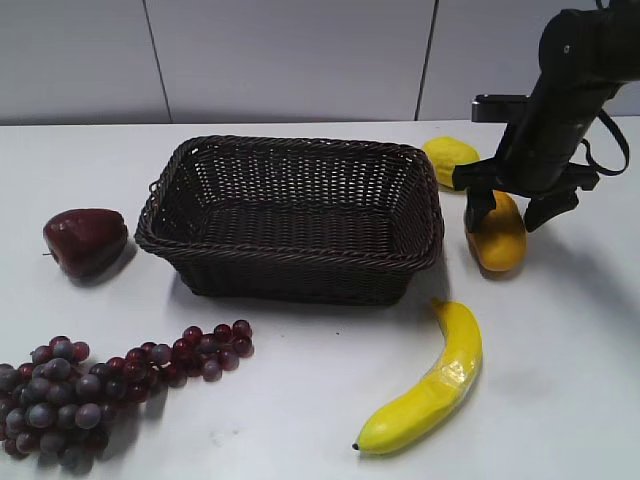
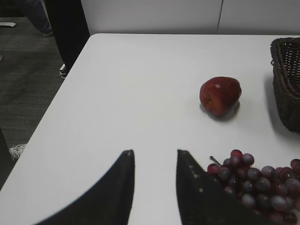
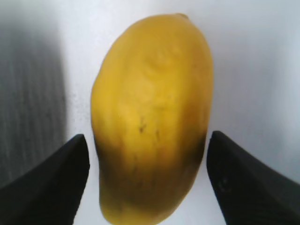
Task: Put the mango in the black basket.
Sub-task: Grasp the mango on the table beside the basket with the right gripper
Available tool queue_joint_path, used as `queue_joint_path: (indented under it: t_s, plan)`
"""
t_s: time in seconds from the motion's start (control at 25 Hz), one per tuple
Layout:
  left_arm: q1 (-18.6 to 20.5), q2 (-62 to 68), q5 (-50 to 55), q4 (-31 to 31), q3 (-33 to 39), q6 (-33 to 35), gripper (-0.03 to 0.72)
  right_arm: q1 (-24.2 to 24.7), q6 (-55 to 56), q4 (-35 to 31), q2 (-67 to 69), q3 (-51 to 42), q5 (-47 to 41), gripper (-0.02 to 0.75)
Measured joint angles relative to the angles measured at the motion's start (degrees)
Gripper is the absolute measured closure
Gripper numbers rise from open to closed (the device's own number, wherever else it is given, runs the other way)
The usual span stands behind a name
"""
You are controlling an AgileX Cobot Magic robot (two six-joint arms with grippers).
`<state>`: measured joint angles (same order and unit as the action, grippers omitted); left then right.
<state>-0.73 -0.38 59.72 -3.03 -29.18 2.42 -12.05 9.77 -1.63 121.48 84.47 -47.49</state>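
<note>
The mango [image 1: 498, 238] is a smooth orange-yellow oblong fruit lying on the white table just right of the black basket [image 1: 300, 150], a large dark woven basket with nothing in it. My right gripper [image 1: 514, 212] is open and straddles the mango's far end, one finger on each side. In the right wrist view the mango [image 3: 152, 112] fills the space between the two open fingers [image 3: 147, 159], with small gaps on both sides. My left gripper [image 2: 153, 157] is open and empty, well above the table near the grapes; it is out of the exterior view.
A lemon [image 1: 449, 159] lies behind the mango. A banana [image 1: 430, 385] lies in front of it. A dark red apple [image 1: 85, 240] and purple grapes [image 1: 100, 385] are left of the basket. The apple [image 2: 220, 95], grapes [image 2: 262, 185] and basket end [image 2: 286, 79] show in the left wrist view. The table's left edge [image 2: 51, 108] drops off.
</note>
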Motion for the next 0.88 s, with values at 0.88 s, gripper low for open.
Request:
queue_joint_path:
  t_s: [0.88]
  plan:
    - [0.0,0.0,0.0,0.0,0.0,0.0,0.448,0.0,0.39,0.5,1.09,3.22,-9.43,0.176]
